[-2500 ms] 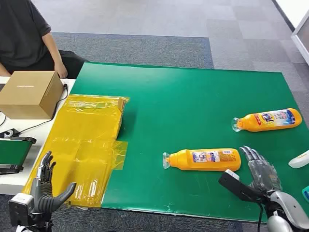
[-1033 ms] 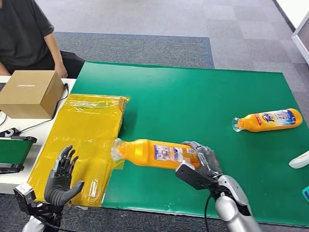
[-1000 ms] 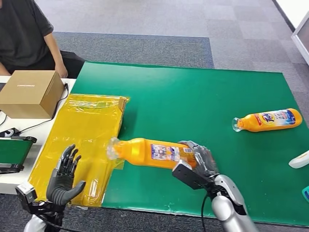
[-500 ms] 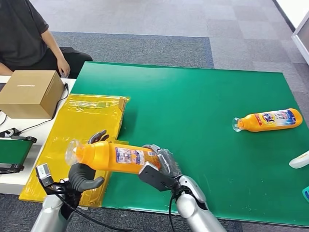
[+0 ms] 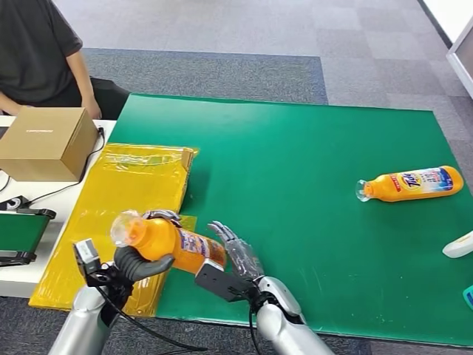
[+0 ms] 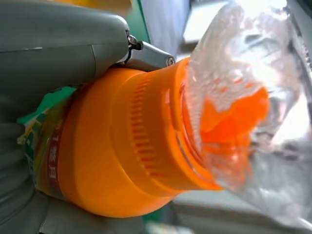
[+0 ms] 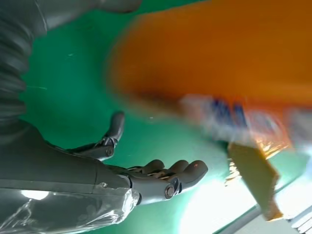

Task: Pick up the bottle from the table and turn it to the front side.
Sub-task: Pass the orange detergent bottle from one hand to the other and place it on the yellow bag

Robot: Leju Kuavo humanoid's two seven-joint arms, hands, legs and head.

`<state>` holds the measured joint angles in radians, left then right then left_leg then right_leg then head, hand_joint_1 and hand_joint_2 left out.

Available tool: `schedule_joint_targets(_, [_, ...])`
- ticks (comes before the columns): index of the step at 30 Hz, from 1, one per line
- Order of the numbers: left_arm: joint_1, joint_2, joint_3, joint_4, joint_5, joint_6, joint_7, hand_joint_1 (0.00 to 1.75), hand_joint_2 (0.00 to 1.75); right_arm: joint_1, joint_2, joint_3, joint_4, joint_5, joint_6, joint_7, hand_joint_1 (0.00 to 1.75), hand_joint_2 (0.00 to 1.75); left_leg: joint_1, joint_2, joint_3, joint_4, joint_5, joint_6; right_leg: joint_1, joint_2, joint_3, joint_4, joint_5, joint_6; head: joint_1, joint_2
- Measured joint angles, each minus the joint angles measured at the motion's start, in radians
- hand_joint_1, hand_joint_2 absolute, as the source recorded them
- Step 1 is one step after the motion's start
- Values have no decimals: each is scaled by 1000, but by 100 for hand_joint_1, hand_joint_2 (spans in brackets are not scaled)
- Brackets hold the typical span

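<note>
The left robot hand [image 5: 146, 260] is gripping the orange bottle [image 5: 167, 241] near its neck, thumb curling under it, holding it lifted and tilted over the yellow plastic sheet by the counter's [image 5: 290, 148] near edge. The right robot hand [image 5: 237, 255] is hovering open, fingers spread, just beside the bottle's base. A second bottle [image 5: 412, 183] is lying far right.
</note>
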<state>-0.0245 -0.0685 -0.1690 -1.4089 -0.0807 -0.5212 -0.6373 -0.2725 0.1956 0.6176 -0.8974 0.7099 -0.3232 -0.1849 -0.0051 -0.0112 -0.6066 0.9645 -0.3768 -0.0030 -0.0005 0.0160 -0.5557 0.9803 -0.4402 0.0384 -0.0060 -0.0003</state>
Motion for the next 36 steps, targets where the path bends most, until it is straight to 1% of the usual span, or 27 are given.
schedule_joint_targets(2, [20,8,0,-42,-132,161,8,175,175,20,-8,-15,-17,11,-15,22,0,175,0,0,0,0,0,0,0,0,0,0,0,0,0,0])
schedule_joint_targets(4, [40,20,0,-92,-242,293,16,175,175,46,-18,-39,-47,22,-23,39,0,175,0,0,0,0,0,0,0,0,-1,0,0,0,0,0])
schedule_joint_targets(7, [64,42,0,-162,-379,432,39,175,175,81,-32,-77,-96,40,-30,55,0,175,0,0,-1,0,0,0,0,0,-1,0,0,0,0,0])
schedule_joint_targets(9, [83,63,0,-201,-485,510,75,175,175,108,-41,-105,-134,53,-29,63,0,175,0,0,-1,0,0,0,0,0,-1,0,0,0,0,0])
schedule_joint_targets(12, [106,116,-3,-237,-706,606,178,175,175,154,-52,-156,-198,78,-10,70,0,175,0,0,-1,0,0,0,0,0,-1,0,-1,-1,0,0])
schedule_joint_targets(13, [110,137,-4,-240,-774,621,218,175,175,167,-54,-173,-218,86,-2,72,0,175,0,0,-1,0,0,0,0,0,-1,0,-1,-1,0,0])
schedule_joint_targets(15, [112,175,-11,-237,-873,621,290,175,175,189,-57,-200,-251,96,13,74,0,175,0,0,-1,0,-1,-1,0,0,-1,0,-1,-1,0,0])
schedule_joint_targets(16, [108,194,-17,-227,-910,611,323,143,175,196,-58,-212,-263,99,19,75,0,175,0,0,0,0,-1,-1,0,0,-1,0,-1,-1,0,0])
schedule_joint_targets(19, [70,245,-55,-145,-1024,592,412,12,175,202,-58,-232,-274,105,39,73,0,175,0,0,0,0,0,-1,0,0,-1,0,-1,-2,0,0])
schedule_joint_targets(20, [54,257,-71,-106,-1060,600,434,0,175,202,-58,-234,-274,106,43,71,0,175,0,0,1,0,0,-1,0,0,0,0,-1,-2,0,0])
schedule_joint_targets(21, [39,266,-86,-64,-1090,617,449,0,175,201,-58,-236,-274,107,45,69,0,175,0,0,1,0,0,-1,0,0,0,0,0,-3,0,0])
schedule_joint_targets(23, [19,275,-112,13,-1127,672,459,0,87,202,-58,-238,-272,107,49,66,0,175,0,1,1,0,0,-1,0,1,-1,0,1,-3,0,0])
schedule_joint_targets(25, [8,277,-128,63,-1133,736,442,0,0,203,-58,-240,-271,106,52,64,0,175,0,1,1,0,0,-1,0,1,-1,0,1,-3,0,0])
schedule_joint_targets(27, [7,276,-134,83,-1100,791,401,0,0,206,-59,-240,-272,105,53,63,0,175,0,1,1,0,0,-1,0,0,-1,0,1,-3,0,0])
schedule_joint_targets(29, [18,268,-127,82,-1012,837,328,0,0,214,-60,-243,-278,101,53,63,0,175,0,0,0,0,0,-1,0,0,-1,0,0,-3,0,0])
schedule_joint_targets(31, [41,250,-106,51,-877,877,227,0,0,227,-63,-246,-288,96,52,61,0,175,0,0,0,0,0,-1,0,1,-1,0,0,-3,0,0])
schedule_joint_targets(33, [72,222,-71,-3,-705,901,117,0,0,238,-66,-249,-295,90,45,58,0,175,0,0,-1,0,-1,-1,0,1,-2,0,0,-3,0,0])
schedule_joint_targets(35, [100,189,-25,-64,-521,892,21,0,0,245,-69,-251,-300,83,33,55,0,175,0,0,-1,0,-1,-1,0,1,-2,0,0,-3,0,0])
schedule_joint_targets(36, [113,172,0,-95,-440,874,-12,0,0,249,-70,-251,-302,80,27,55,0,175,0,0,-1,0,-1,-1,0,1,-2,0,0,-3,0,0])
